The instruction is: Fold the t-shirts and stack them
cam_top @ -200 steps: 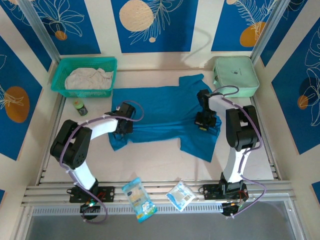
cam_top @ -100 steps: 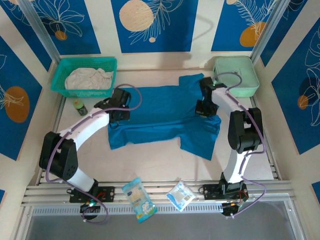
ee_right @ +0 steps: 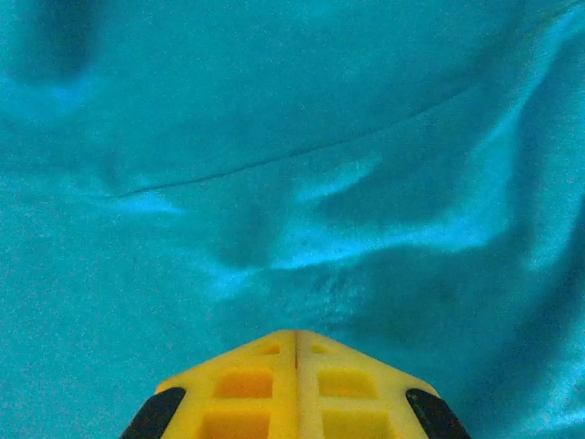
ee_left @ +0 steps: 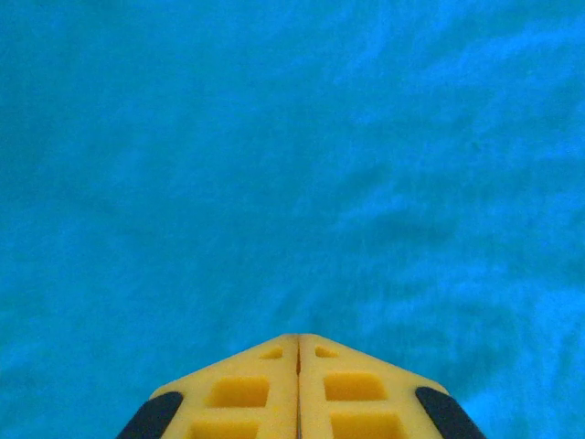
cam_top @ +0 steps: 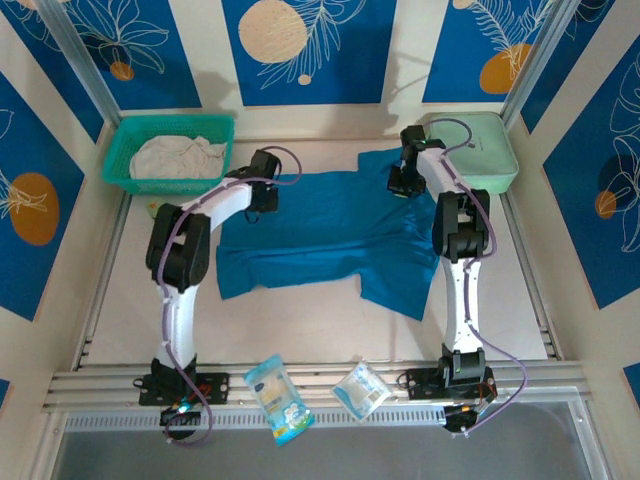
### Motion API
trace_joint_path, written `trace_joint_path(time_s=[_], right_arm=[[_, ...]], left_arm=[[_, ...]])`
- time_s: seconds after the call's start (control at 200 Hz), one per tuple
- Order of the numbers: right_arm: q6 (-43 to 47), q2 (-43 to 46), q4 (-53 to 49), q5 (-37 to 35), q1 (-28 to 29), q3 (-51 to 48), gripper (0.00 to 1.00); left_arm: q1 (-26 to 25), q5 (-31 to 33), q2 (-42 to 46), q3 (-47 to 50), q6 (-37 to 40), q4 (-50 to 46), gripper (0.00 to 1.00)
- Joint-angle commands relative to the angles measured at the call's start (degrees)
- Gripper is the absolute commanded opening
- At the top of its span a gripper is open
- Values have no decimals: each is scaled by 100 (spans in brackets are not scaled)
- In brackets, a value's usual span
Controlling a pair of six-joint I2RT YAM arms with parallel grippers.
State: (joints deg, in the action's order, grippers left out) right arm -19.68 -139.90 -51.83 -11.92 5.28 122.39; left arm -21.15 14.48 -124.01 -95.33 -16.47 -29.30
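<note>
Cloth in teal-blue, the blue shirt [cam_top: 330,235] lies spread across the middle of the tabletop [cam_top: 300,320], its body running left to right and one sleeve reaching toward the near right. The left claw [cam_top: 266,193] sits at the shirt's far left corner, the right claw [cam_top: 400,182] at its far right corner beside the mint case [cam_top: 478,150]. In the left wrist view the yellow fingers [ee_left: 239,393] are pressed flat together over smooth blue fabric. In the right wrist view the fingers [ee_right: 239,389] are likewise together, above cloth with soft ridges and a seam line. Whether either claw pinches fabric I cannot tell. The white shirt [cam_top: 178,157] is bunched inside the basket [cam_top: 172,186] at the far left corner. A small bottle [cam_top: 158,214] stands just in front of the basket. Two packets [cam_top: 278,400] lie at the near edge between the arm bases.
</note>
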Motion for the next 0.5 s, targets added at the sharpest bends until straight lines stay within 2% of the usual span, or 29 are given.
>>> trace_joint_path(time_s=[0.0, 0.17, 0.495], right_arm=[[40, -82, -511, 166, -32, 196, 0], [-44, 148, -516, -114, -18, -636, 0], [-59, 1352, 60, -855, 29, -2856, 0]], left_arm=[[48, -144, -329, -280, -140, -477, 8], [31, -291, -188, 553, -412, -295, 8], [-372, -495, 1000, 2563, -796, 293, 8]])
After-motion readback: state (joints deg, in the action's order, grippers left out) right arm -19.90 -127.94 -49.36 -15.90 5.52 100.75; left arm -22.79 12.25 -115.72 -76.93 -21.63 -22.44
